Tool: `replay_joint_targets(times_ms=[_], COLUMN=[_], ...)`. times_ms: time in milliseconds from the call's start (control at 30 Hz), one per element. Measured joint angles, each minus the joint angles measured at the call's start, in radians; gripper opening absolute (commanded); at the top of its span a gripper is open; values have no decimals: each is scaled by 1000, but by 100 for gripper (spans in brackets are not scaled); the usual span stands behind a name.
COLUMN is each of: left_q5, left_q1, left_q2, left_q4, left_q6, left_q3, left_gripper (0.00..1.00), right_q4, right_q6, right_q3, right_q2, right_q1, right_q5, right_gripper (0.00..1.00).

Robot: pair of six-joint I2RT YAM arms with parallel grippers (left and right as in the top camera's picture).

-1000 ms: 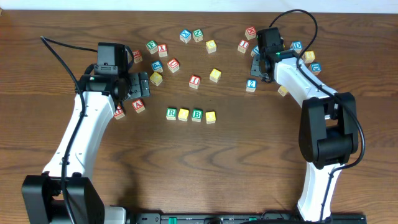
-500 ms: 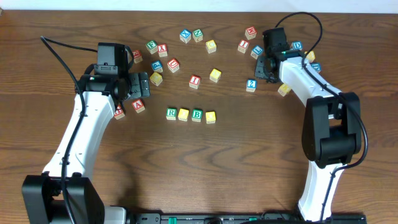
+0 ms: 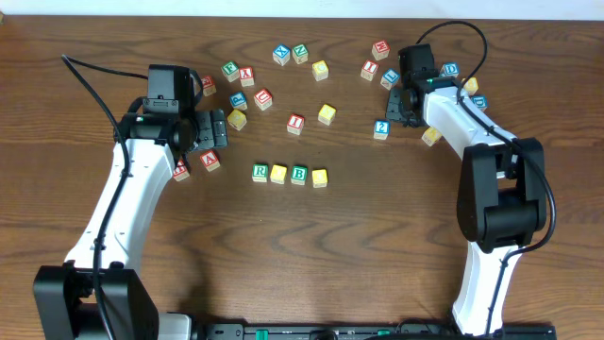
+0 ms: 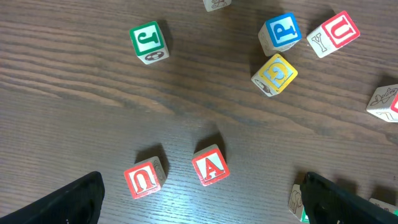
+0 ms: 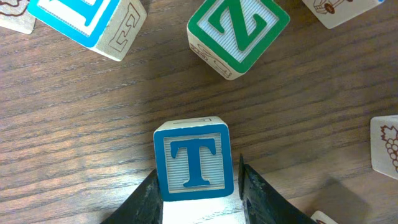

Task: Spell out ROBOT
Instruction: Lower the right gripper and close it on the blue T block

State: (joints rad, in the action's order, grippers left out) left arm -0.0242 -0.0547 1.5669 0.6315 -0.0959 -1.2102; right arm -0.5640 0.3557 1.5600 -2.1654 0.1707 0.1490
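Furniture: dark brown wood-grain table (image 3: 311, 246) fills overhead view, grain running left to right. Beyond far edge: thin pale strip (image 3: 236, 6), wall or floor, cannot tell. Along near edge, middle: black bar (image 3: 359, 331). Light even, from above; shadows short, soft. Faint sheen on wood in wrist views.

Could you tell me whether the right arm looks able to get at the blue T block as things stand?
Probably yes: the T block sits between the fingers of the right hand, and the green Z block nearby stands apart.
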Motion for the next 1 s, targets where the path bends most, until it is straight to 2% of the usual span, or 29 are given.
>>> replay_joint_targets(times_ms=[433,1000], left_q5=[0,0], left_q1=[0,0], left_q2=[0,0], left_q4=[0,0], left_q6=[0,0], left_q3=[0,0], left_gripper=[99,99], right_q4=[24,69], right_q6=[-8,-25], right_q3=[0,0], right_q2=[0,0], right_q1=[0,0], right_q5=[0,0], right_gripper=[41,35])
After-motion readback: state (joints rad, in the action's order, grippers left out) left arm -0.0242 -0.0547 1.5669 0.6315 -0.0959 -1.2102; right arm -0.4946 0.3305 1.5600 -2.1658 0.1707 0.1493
